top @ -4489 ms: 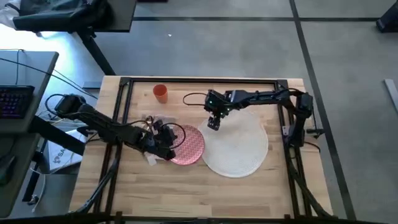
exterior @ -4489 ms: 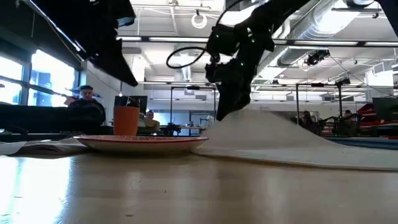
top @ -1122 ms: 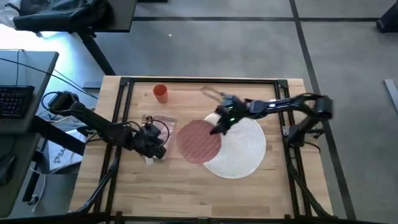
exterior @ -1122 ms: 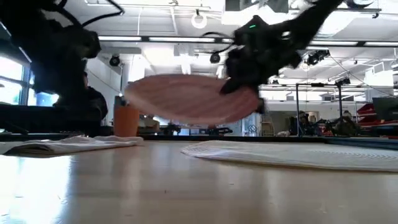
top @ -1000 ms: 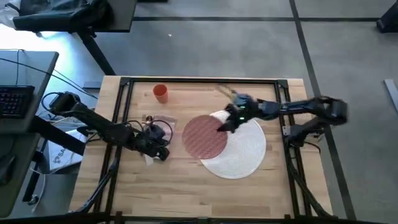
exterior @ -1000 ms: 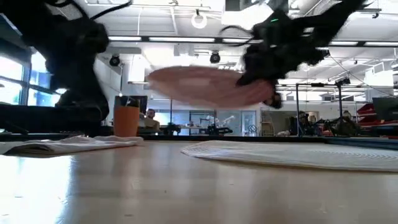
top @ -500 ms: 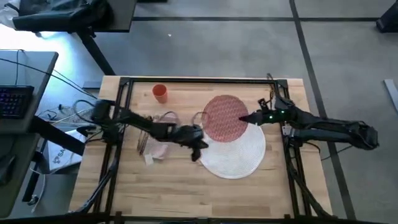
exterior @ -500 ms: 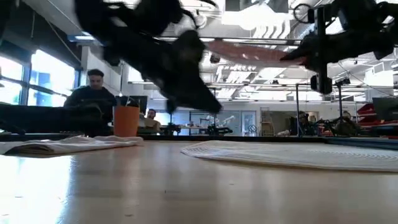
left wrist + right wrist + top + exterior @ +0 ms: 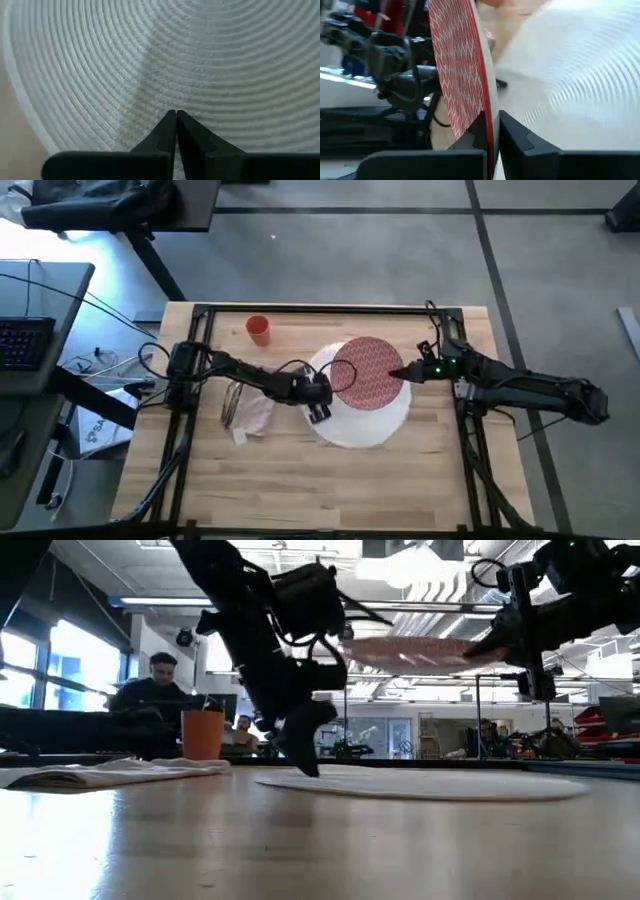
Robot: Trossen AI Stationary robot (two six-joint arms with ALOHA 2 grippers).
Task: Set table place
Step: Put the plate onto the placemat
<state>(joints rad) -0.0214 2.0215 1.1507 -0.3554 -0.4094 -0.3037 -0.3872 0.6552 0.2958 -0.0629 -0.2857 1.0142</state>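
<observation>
— High view, going from the left: what's on the counter (image 9: 300, 470)?

— An orange cup (image 9: 258, 330) and a crumpled pink napkin (image 9: 250, 410). The left gripper (image 9: 320, 412), outstretched, is clenched at the ribbed white round placemat's (image 9: 365, 428) left edge.

— And on the right?

— The right gripper (image 9: 398, 373) pinches the red-patterned plate (image 9: 368, 373) by its rim, held above the white placemat. Cutlery is hard to make out.

Beyond us lies a grey concrete floor (image 9: 400, 260), a grey desk with a backlit keyboard (image 9: 25, 340), bright windows (image 9: 70, 665) and ceiling lights (image 9: 320, 572).
</observation>
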